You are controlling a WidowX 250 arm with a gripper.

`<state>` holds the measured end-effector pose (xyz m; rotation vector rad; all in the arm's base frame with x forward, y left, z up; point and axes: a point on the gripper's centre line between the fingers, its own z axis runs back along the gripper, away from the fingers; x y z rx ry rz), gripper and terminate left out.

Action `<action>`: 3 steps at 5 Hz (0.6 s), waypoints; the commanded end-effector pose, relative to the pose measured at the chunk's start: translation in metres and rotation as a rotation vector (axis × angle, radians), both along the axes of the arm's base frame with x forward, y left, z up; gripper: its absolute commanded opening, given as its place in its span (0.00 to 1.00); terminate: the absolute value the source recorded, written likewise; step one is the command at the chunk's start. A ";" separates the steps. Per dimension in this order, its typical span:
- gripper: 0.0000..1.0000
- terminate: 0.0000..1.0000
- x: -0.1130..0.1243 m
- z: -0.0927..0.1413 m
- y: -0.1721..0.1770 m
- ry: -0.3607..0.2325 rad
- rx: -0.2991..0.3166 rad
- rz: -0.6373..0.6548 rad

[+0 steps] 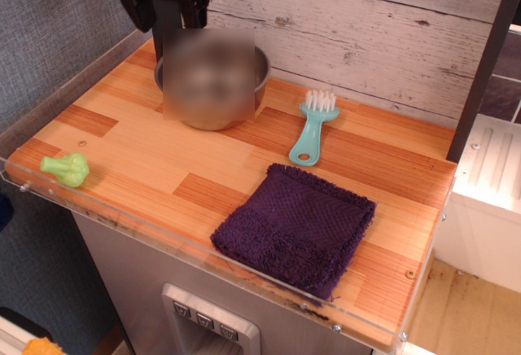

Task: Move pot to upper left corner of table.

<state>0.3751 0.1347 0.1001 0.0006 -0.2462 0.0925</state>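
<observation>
The steel pot [212, 80] stands upright at the back left of the wooden table [155, 155], close to the white plank wall; most of it looks blurred in this frame. My black gripper [167, 9] hangs above the pot's left rim, lifted off it. Its two fingers are spread apart and hold nothing.
A teal brush [312, 129] with white bristles lies right of the pot. A folded purple cloth [295, 226] lies at the front right. A green toy broccoli [67, 168] sits at the front left corner by the clear acrylic rim [163, 239].
</observation>
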 end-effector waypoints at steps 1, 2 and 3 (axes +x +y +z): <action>1.00 0.00 -0.011 0.029 -0.055 0.056 -0.010 -0.101; 1.00 0.00 -0.023 0.026 -0.079 0.066 0.018 -0.129; 1.00 0.00 -0.030 0.027 -0.091 0.061 0.046 -0.153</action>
